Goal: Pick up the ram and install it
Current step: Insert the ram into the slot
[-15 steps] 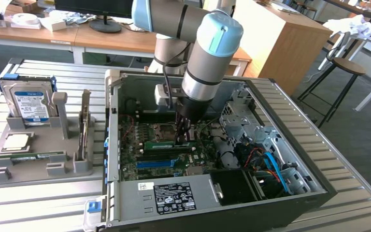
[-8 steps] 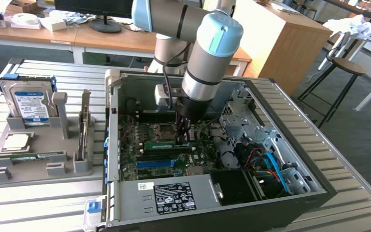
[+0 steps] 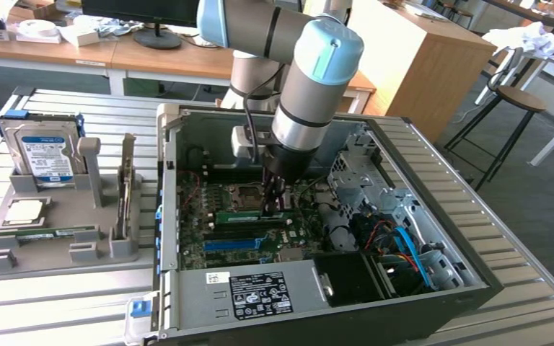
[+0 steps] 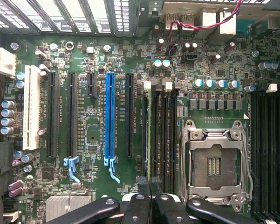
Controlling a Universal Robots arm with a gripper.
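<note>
The ram (image 3: 243,215) is a thin green stick standing on edge in a memory slot beside the processor socket (image 3: 245,193), inside the open computer case. My gripper (image 3: 275,209) reaches straight down into the case and is shut on the ram's upper edge, near the end toward the exterior view's right. In the wrist view the ram (image 4: 149,140) shows edge-on as a thin line running along the slot into my gripper (image 4: 149,184), whose black fingertips (image 4: 142,183) are pressed close together. The empty socket (image 4: 213,163) lies right beside it.
The case wall (image 3: 166,180) and drive bay (image 3: 374,173) hem in the arm. Expansion slots, one of them blue (image 4: 110,116), lie alongside. A grey holder tray (image 3: 55,256) at the exterior view's left carries a hard drive (image 3: 46,155), a silver processor chip (image 3: 25,210) and another green stick (image 3: 51,233).
</note>
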